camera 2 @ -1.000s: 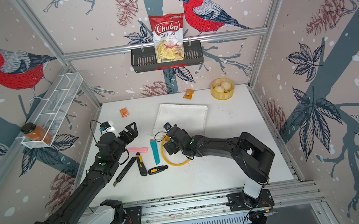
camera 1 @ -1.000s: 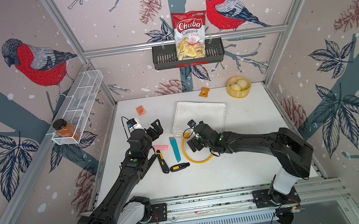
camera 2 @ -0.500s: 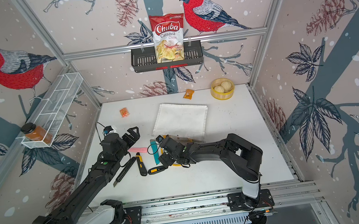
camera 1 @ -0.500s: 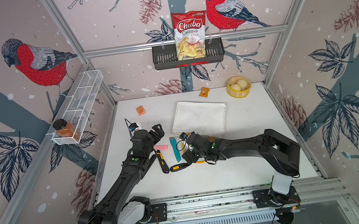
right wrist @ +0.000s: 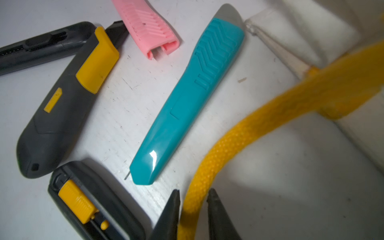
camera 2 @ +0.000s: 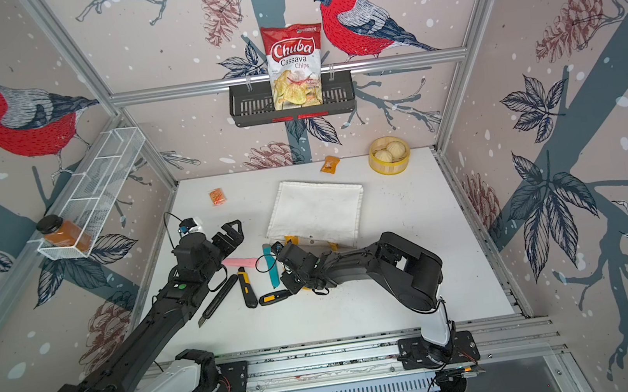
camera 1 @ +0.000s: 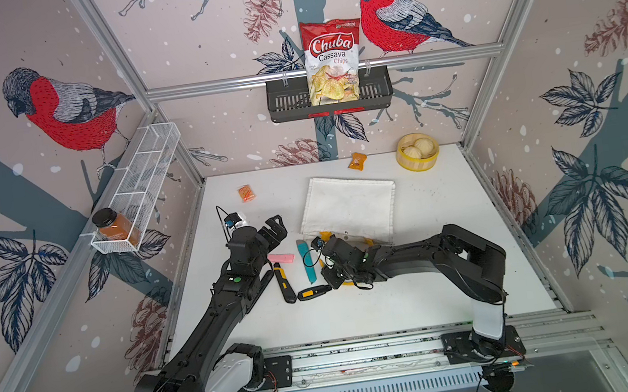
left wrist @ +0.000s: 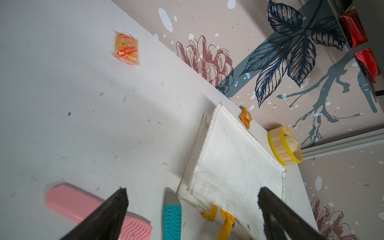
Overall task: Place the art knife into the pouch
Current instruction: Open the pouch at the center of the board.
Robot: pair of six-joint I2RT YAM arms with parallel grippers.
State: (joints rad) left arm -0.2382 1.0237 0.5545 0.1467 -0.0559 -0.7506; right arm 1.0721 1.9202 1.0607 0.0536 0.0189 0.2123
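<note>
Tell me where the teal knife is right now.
In both top views the teal knife lies flat on the table, between the pink knife and the pouch's yellow handle.

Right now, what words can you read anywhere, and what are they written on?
"Chuba": chips bag in the black wall basket.
"Cassava Chips": same bag.
Small print on that bag: too small to read.
Orange snack packet: printing too blurred to read.
Knives and pouch: no words visible.
</note>
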